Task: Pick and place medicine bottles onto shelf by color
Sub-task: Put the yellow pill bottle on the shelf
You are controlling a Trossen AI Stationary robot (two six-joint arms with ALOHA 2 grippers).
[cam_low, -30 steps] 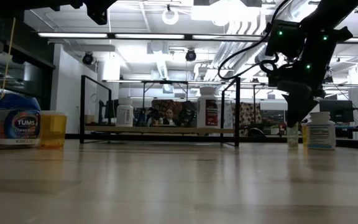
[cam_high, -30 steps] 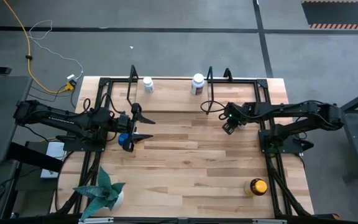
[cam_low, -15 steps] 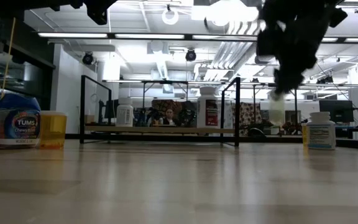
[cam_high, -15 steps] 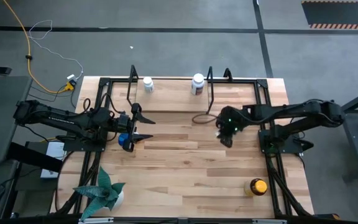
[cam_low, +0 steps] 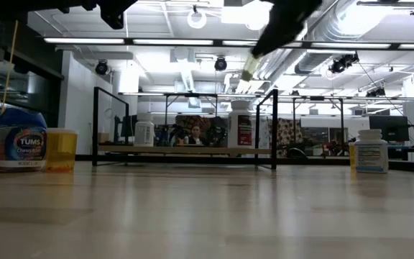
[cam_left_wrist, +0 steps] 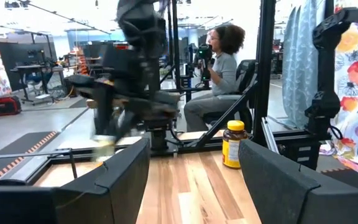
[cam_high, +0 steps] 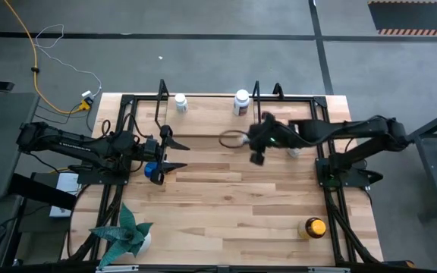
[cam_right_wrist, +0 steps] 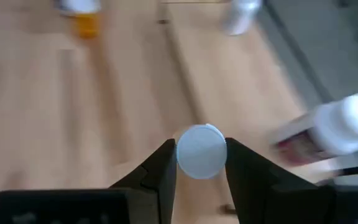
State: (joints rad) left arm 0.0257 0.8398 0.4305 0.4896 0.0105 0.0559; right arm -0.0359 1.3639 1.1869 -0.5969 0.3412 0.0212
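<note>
Above the tabletop (cam_high: 226,205) in the high view, the right end effector (cam_high: 258,154) has swung leftward from half a second ago and now sits just in front of the shelf (cam_high: 207,117), near its right end loop. The left end effector (cam_high: 171,155) has not moved; it waits at the left side with fingers spread, a blue bottle (cam_high: 152,172) just beside it. On the shelf's floor stand two white bottles: a small white bottle (cam_high: 180,103) and a larger white bottle (cam_high: 240,101). An amber bottle (cam_high: 312,227) stands well apart near the front right corner, and a teal plant (cam_high: 127,233) at the front left.

In the low view, the right arm has risen out of the middle of the picture; a small pale bottle (cam_low: 250,66) hangs tilted high above the shelf (cam_low: 185,150), held from above. A Tums bottle (cam_low: 18,142) and an orange container (cam_low: 61,150) stand at left, a white-capped bottle (cam_low: 370,152) at right.

In the left wrist view, the left fingers (cam_left_wrist: 120,177) stand wide apart with nothing between them; the amber bottle (cam_left_wrist: 233,144) stands beyond, and a seated person (cam_left_wrist: 219,74) in the room.

In the right wrist view, the right end effector (cam_right_wrist: 201,163) is clamped on the white-capped small bottle (cam_right_wrist: 200,151), both fingers touching its sides, over the wood.
</note>
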